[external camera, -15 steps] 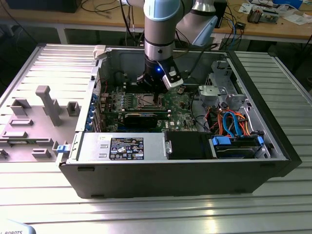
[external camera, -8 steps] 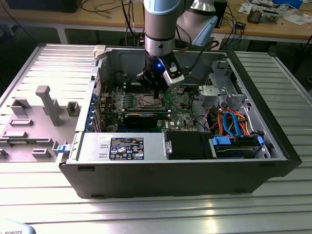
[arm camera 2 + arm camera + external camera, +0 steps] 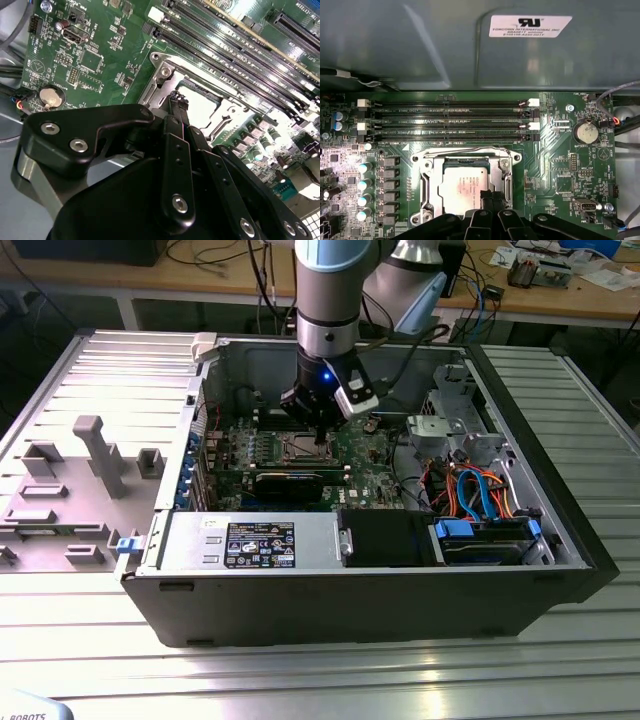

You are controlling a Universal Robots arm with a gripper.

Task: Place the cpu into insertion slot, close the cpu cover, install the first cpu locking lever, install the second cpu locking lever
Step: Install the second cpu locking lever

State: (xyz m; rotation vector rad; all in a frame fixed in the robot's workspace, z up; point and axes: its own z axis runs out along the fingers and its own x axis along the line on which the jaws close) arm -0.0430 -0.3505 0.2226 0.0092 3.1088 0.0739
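The ribbed metal desk (image 3: pixel 300 680) carries an open computer case (image 3: pixel 350 610) lying on its side. To the exterior view's left of it lies a grey panel (image 3: pixel 70 490) with raised moulded shapes, its left side cut off by the picture's edge.

The arm (image 3: pixel 330 290) reaches straight down into the case, and its upper part runs out of the picture. Along the case's front edge sits a silver box with one black-and-white label (image 3: pixel 258 543). Another white label (image 3: pixel 530 25) is stuck on the inner wall. Both carry print.

Blue cables (image 3: pixel 480 490) loop at the exterior view's right.

The green motherboard (image 3: pixel 570 165) holds four long black memory slots (image 3: pixel 450 120), and two white latches show at each end of the group. One round coin battery (image 3: pixel 585 132) sits beside them.

The insertion slot (image 3: pixel 303 448) lies directly under the arm. The cpu cover (image 3: pixel 507 175) lies flat over it, and the cpu (image 3: pixel 465 182) sits inside, its dull grey face showing through the window. The black housing hides the near edge of the chip and frame. One thin wire lever (image 3: pixel 225 85) runs along the frame's side by the memory slots. I cannot make out a second lever.

The jaws are pressed together with nothing between them, and their tips are down at the edge of the cpu cover. I cannot tell whether they actually touch it.
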